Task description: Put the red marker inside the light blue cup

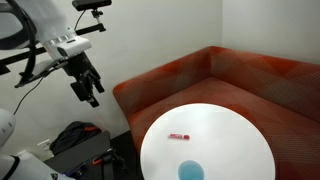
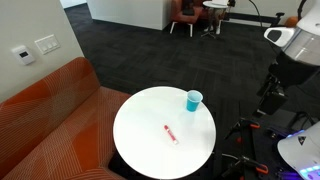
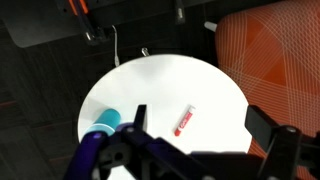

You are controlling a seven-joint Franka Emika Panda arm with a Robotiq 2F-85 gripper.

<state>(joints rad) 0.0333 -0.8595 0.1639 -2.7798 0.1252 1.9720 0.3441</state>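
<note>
The red marker [image 1: 179, 136] lies flat on the round white table [image 1: 240, 125], near its middle. The light blue cup [image 1: 190, 171] stands upright near the table's edge, a short way from the marker. Both show in both exterior views: marker [image 2: 171, 134], cup [image 2: 193, 99], table [image 2: 140, 115]. In the wrist view the marker [image 3: 184, 121] lies between my two fingers, far below them, and the cup [image 3: 103, 124] is to the left on the table [image 3: 150, 75]. My gripper [image 1: 87, 85] is open and empty, high above and off to the side of the table; it also shows in the wrist view [image 3: 200, 125].
An orange-red corner couch [image 1: 200, 75] wraps around the table and shows from the far side too [image 2: 50, 120]. A black bag [image 1: 75, 140] and equipment stand on the dark carpet beside the table. Chairs [image 2: 185, 15] stand far off.
</note>
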